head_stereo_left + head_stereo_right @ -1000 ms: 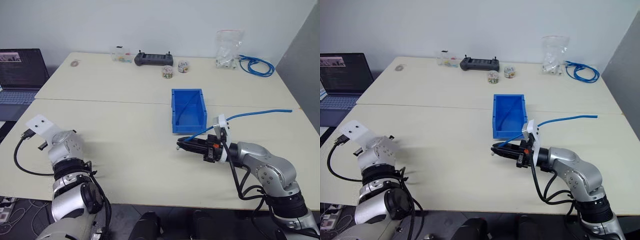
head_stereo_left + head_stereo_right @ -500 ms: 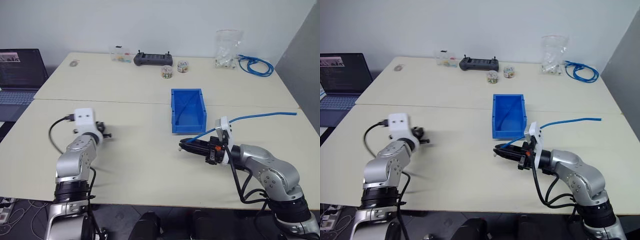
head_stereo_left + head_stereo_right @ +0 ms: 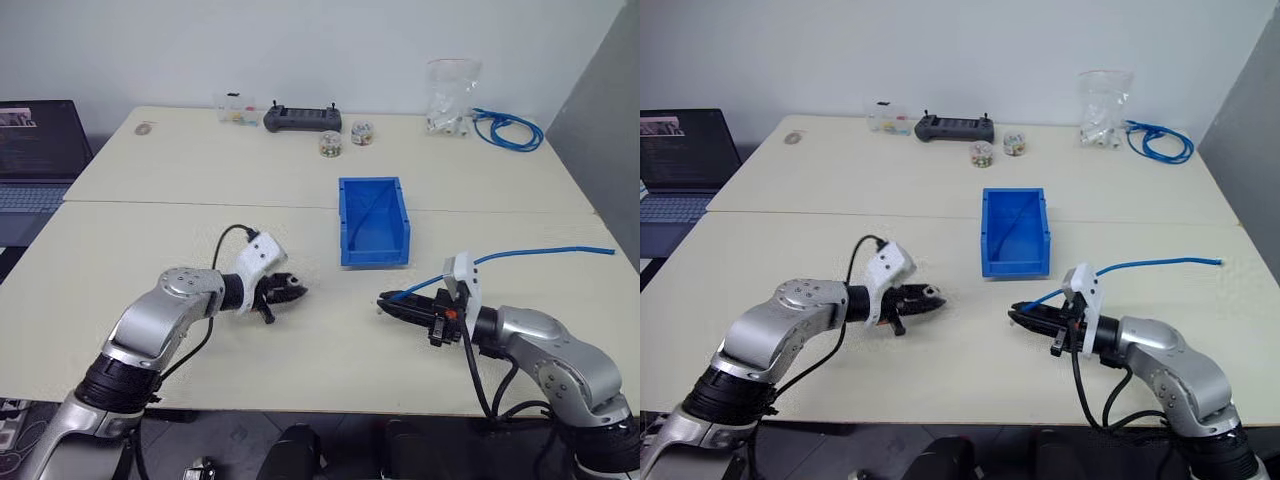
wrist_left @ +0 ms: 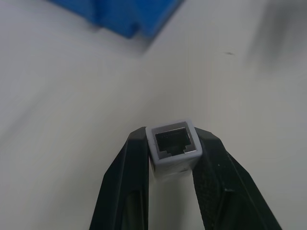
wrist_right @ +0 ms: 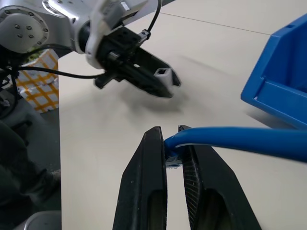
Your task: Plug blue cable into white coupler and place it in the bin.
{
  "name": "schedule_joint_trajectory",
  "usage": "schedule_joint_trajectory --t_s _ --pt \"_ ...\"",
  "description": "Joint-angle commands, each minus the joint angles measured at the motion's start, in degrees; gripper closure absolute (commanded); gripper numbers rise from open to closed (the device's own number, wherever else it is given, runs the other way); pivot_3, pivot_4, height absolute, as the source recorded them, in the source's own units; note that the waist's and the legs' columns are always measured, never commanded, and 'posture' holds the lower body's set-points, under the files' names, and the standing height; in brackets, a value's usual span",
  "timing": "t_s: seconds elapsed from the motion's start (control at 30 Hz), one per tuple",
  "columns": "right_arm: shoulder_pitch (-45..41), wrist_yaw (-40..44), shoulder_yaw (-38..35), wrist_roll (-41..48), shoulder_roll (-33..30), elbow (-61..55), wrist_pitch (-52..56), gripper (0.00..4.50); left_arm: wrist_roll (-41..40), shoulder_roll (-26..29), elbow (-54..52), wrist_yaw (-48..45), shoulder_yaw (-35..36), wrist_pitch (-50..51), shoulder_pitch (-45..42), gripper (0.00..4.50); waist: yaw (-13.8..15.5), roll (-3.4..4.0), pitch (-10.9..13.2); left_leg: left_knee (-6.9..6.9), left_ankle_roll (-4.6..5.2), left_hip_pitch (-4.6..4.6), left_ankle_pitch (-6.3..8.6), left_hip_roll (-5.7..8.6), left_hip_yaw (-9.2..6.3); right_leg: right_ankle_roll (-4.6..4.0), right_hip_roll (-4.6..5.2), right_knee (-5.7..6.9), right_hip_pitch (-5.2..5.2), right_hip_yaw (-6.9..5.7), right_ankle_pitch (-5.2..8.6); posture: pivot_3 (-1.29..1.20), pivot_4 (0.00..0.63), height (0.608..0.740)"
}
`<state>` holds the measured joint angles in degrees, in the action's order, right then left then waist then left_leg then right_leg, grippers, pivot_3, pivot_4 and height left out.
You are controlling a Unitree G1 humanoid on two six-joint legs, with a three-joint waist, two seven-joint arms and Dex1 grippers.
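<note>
L tool (image 4: 173, 158): closed on the white coupler (image 4: 173, 143), pinched betw. both black fingers, dark socket end facing outward past the tips. Tool sits low over the desk (image 3: 200, 230), pointing toward the R tool.

R tool (image 5: 173, 143): clamped on the blue cable (image 3: 540, 252) right at its plug end; plug itself mostly hidden betw. the fingers. Tips point at the L tool, the two well apart, bare desk betw. them.

Cable runs from R tool back & up over the wrist, then out across the desk toward its right edge.

The bin (image 3: 372, 222): open-top, on desk just beyond the gap betw. tools, nearer the R one.

Far edge of desk: black controller (image 3: 302, 119), small jars (image 3: 331, 145), clear bag (image 3: 452, 95), coiled blue cable bundle (image 3: 510, 128). Laptop (image 3: 35, 150) off to the left.
</note>
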<state>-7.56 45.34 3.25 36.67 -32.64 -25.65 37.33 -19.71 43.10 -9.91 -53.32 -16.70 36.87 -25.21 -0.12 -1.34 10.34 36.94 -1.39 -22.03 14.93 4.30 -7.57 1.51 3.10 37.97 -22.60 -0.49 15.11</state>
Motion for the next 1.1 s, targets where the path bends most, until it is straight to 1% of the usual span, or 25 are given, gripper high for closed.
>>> schedule_joint_trajectory --t_s 0.03,0.1,0.27,0.5,0.6,0.8,0.93,1.1 --pt "0.16 1.07 0.12 -1.39 -0.75 -2.33 -2.71 4.34 4.69 -1.72 -0.15 -7.86 -7.12 -7.71 -4.81 3.59 0.06 0.0 0.0 0.01 0.02 0.0 0.0 0.0 0.0 0.0 0.0 0.0 0.01 0.0 0.0 0.0 0.15 0.74" --pt "0.11 1.04 0.44 -1.77 -0.57 -2.37 -2.98 4.34 6.5 -2.98 1.43 -10.54 -9.64 -10.45 -6.62 3.59 0.05 0.0 0.0 0.02 0.03 -0.01 0.0 0.0 0.0 0.0 0.0 0.0 0.02 -0.01 0.0 0.0 0.15 0.74" --pt "-0.11 0.75 1.31 -3.15 -0.52 -2.65 -3.52 4.34 10.28 -5.77 6.4 -14.95 -13.18 -15.84 -9.44 3.59 -0.22 0.0 0.0 0.0 0.03 -0.01 0.0 0.0 0.01 0.01 -0.01 0.01 0.0 -0.01 0.0 0.0 0.15 0.74" --pt "-2.08 0.6 3.13 -5.08 0.51 -2.14 -4.64 4.34 14.93 -9.46 13.76 -16.64 -15.3 -20.73 -10.19 3.59 -0.1 0.0 0.0 0.03 0.06 -0.01 -0.01 0.0 -0.02 0.06 -0.02 0.03 0.02 -0.04 0.03 0.0 0.15 0.74" --pt "-4.54 0.88 5.61 -6.98 1.76 -0.97 -5.77 4.34 15.99 -10.92 15.7 -17.13 -15.54 -21.58 -9.74 3.59 -0.08 0.02 -0.02 0.04 0.07 0.1 -0.01 0.02 -0.03 0.1 -0.01 0.01 0.17 -0.04 0.06 0.0 0.15 0.74" --pt "-8.97 2.3 10.53 -10.69 4.0 2.94 -7.83 4.34 17.38 -11.64 17.65 -18.34 -15.07 -23.58 -9.09 3.59 0.04 0.04 -0.04 0.06 0.07 0.17 -0.01 0.06 -0.08 0.13 0.0 -0.03 0.28 -0.08 0.07 0.0 0.15 0.74" --pt "-11.56 4.59 14.92 -14.98 3.45 6.27 -9.87 4.34 17.82 -11.53 18.72 -19.02 -14.64 -24.25 -8.84 3.59 -0.02 0.07 -0.07 0.06 0.07 0.18 -0.01 0.06 -0.08 0.06 0.0 -0.03 0.28 -0.08 0.03 0.0 0.15 0.74" --pt "-13.33 6.76 17.1 -17.95 3.17 10.03 -11.3 4.34 18.2 -11.35 19.31 -19.72 -14.32 -25.01 -8.57 3.59 -0.08 0.08 -0.07 0.05 0.07 0.21 -0.01 0.05 -0.1 0.05 -0.01 0.01 0.28 -0.09 0.03 0.0 0.15 0.74"
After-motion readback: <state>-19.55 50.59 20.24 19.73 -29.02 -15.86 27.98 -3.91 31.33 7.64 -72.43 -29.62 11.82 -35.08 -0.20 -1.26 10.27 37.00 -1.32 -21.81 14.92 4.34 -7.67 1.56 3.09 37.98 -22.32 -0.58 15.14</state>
